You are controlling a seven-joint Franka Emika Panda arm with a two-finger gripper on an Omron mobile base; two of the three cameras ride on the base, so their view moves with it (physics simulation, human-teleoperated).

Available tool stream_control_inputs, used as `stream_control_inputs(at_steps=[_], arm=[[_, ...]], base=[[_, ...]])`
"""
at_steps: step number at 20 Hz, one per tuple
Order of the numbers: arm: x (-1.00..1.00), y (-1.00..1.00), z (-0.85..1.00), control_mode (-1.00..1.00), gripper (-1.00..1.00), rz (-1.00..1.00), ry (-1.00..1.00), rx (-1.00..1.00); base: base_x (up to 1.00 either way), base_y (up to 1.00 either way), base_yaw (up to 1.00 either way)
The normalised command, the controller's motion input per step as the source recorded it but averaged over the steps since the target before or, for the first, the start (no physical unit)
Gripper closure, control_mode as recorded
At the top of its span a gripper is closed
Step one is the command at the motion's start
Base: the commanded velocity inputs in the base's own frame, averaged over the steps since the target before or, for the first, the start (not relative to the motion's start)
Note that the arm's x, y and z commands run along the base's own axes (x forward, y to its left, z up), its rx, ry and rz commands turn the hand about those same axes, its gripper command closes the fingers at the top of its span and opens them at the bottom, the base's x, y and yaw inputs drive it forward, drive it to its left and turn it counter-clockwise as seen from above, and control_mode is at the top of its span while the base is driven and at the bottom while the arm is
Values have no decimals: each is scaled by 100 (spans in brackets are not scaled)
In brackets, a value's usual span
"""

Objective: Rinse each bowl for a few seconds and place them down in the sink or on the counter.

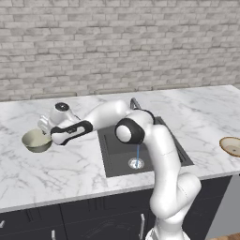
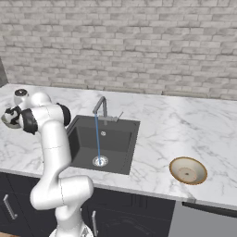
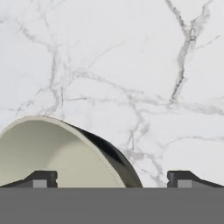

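I have the pincer [image 3: 112, 178] spread wide over the greenish-cream bowl [image 1: 36, 140], which sits on the marble surface [image 1: 56, 168] well to the left of the sink [image 1: 117, 152]. In the hand view the bowl's rim runs between the two finger tips, one tip over its glossy inside and the other over bare marble; whether either touches it, I cannot tell. Nothing is gripped. A thin stream of water falls from the faucet [image 2: 100, 106] onto the drain [image 2: 100, 161]. The tan bowl [image 2: 188, 170] rests on the surface right of the sink.
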Motion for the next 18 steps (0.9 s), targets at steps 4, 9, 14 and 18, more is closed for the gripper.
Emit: stream_control_inputs(at_steps=[4, 9, 14, 18], arm=[[0, 1, -26, -100, -100, 2, 8, 0], [2, 8, -29, -100, 100, 3, 9, 0], [8, 17, -17, -100, 100, 4, 5, 0], [-1, 1, -2, -100, 100, 5, 0, 0]], base=[[0, 0, 0], [0, 0, 0], [0, 0, 0], [0, 0, 0]])
